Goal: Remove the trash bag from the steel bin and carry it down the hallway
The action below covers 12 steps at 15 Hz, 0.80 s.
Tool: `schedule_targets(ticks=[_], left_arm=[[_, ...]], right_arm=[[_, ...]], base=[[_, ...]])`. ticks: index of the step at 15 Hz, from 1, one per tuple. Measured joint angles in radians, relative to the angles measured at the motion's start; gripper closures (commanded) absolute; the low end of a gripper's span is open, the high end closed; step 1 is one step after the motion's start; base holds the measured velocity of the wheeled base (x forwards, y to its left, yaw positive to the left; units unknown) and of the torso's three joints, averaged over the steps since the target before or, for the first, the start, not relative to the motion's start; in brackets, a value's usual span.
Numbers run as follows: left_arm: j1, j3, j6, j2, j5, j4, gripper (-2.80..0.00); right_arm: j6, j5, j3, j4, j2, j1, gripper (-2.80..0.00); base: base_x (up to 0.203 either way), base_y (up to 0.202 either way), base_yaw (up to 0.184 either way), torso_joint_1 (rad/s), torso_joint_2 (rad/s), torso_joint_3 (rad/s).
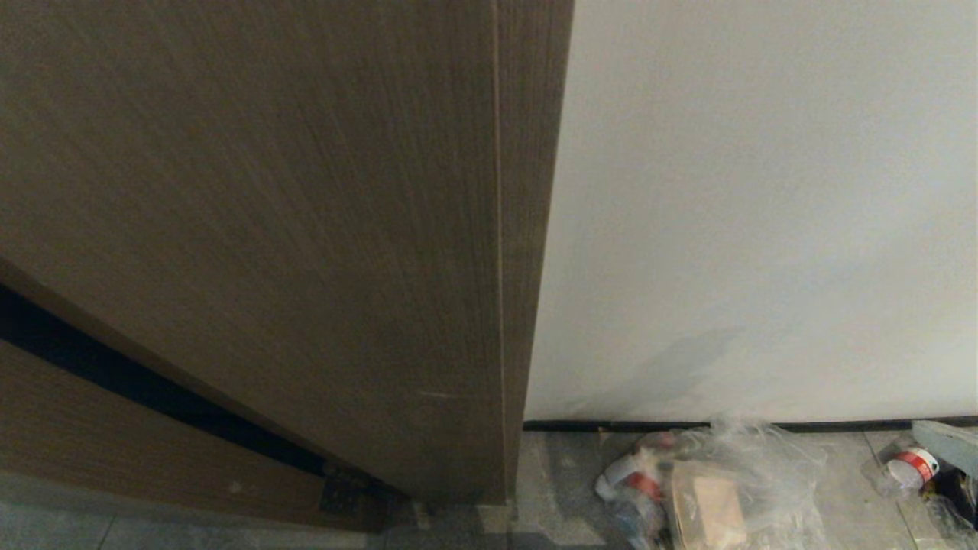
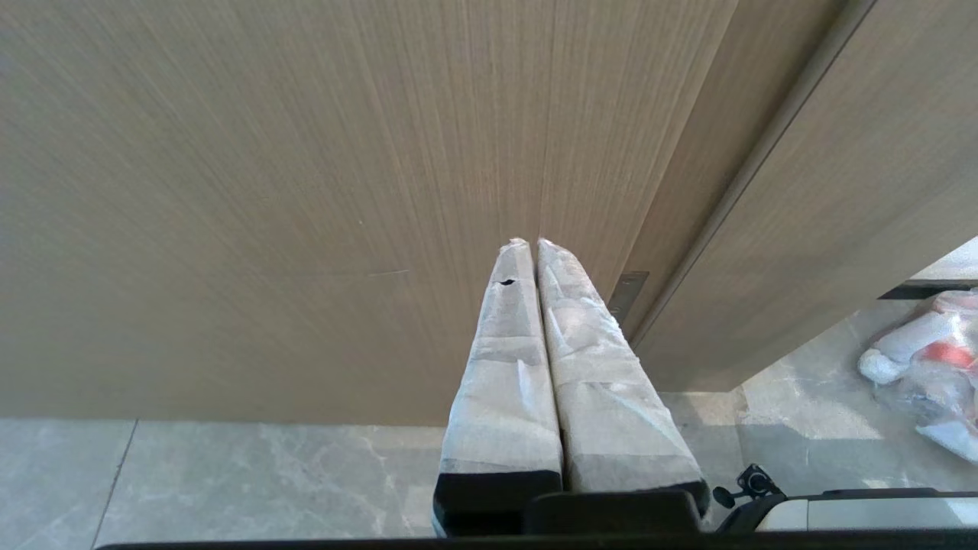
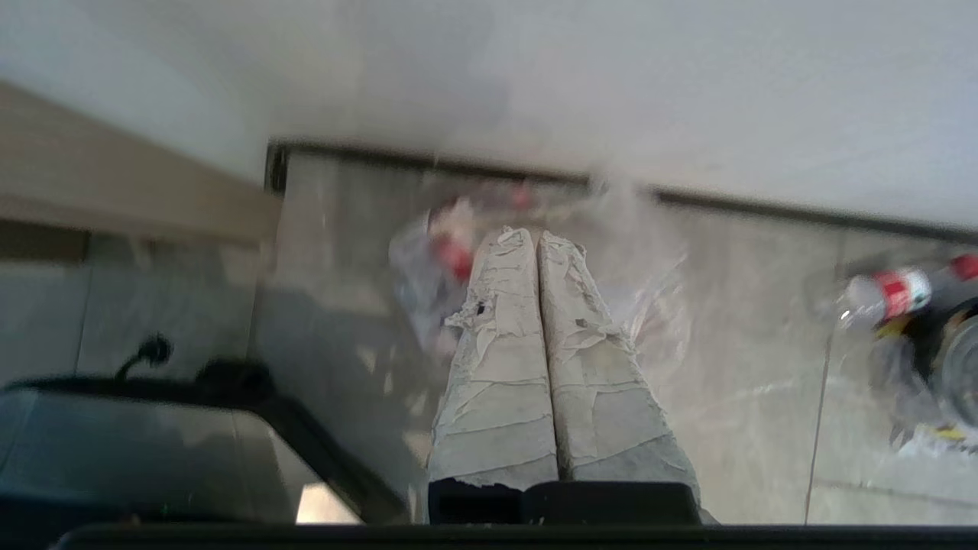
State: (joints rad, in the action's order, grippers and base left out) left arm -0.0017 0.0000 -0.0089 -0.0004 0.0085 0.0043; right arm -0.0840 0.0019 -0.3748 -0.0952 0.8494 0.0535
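The trash bag [image 1: 710, 489], clear plastic with a tan flat piece and red-and-white rubbish inside, lies on the hallway floor [image 1: 558, 473] against the white wall. It also shows at the edge of the left wrist view, the trash bag [image 2: 928, 367]. My right gripper [image 3: 535, 233] hovers over the trash bag [image 3: 649, 267], shut, with nothing visible between its taped fingers. My left gripper [image 2: 532, 243] is shut and empty, pointing at the brown wooden door [image 2: 306, 191]. The steel bin is out of view.
A brown door frame [image 1: 527, 229] stands left of the white wall [image 1: 764, 191], with a black baseboard [image 1: 611, 425] below. Further right lies more rubbish with a red-labelled bottle [image 1: 909, 466] beside a dark object [image 3: 940, 359]. My base's edge [image 3: 191, 428] is close.
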Motion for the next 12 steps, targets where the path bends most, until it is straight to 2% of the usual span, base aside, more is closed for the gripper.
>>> schedule_targets(ticks=[3,9,12], left_arm=[[0.0,0.0,0.0,0.0,0.0,0.0,0.0],[0.0,0.0,0.0,0.0,0.0,0.0,0.0],[0.0,0.0,0.0,0.0,0.0,0.0,0.0]], right_arm=[[0.003,-0.004,0.055,0.029,-0.154,-0.027,0.0],[0.006,-0.032,0.196,0.236,-0.524,-0.065,0.0],[0.073,-0.064,0.294,0.168,-0.648,-0.064,0.0]], base=[[0.0,0.0,0.0,0.0,0.0,0.0],[0.0,0.0,0.0,0.0,0.0,0.0],[0.0,0.0,0.0,0.0,0.0,0.0]])
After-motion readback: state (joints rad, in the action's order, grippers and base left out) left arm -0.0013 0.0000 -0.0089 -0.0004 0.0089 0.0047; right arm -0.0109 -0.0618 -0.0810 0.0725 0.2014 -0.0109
